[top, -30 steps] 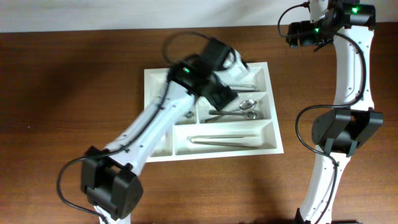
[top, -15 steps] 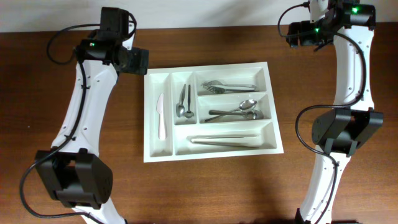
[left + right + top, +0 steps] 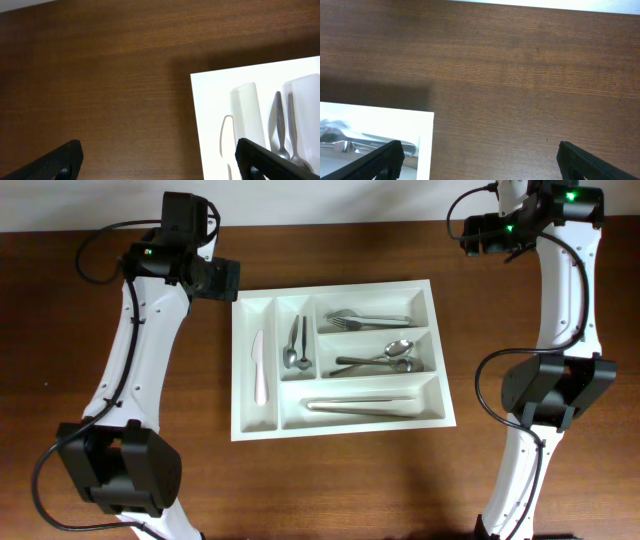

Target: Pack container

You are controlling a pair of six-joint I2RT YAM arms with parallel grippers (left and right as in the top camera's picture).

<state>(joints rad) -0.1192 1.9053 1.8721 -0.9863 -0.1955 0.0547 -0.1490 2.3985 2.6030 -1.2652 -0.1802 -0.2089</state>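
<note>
The container (image 3: 247, 408), a white cutlery tray with five compartments, lies mid-table. It holds a white knife (image 3: 258, 367), small spoons (image 3: 296, 343), forks (image 3: 372, 317), larger spoons (image 3: 382, 359) and long steel pieces (image 3: 360, 405). My left gripper (image 3: 226, 280) hovers open just off the tray's far left corner, holding nothing. In the left wrist view the left gripper (image 3: 160, 165) spans bare wood and the container's edge (image 3: 210, 110), with the white knife (image 3: 225, 142) beside one finger. My right gripper (image 3: 473, 235) is open and bare beyond the far right corner. In the right wrist view the right gripper (image 3: 480, 162) hangs beside the container's corner (image 3: 422, 130).
Dark wooden table (image 3: 90, 360) surrounds the tray on all sides. A white wall strip (image 3: 330, 200) runs along the far edge. The two arm bases (image 3: 130, 470) (image 3: 545, 390) stand at the front left and the right.
A second ago my left arm reached over the tray; it then swung back to the far left corner and has held still since. The right arm has not moved.
</note>
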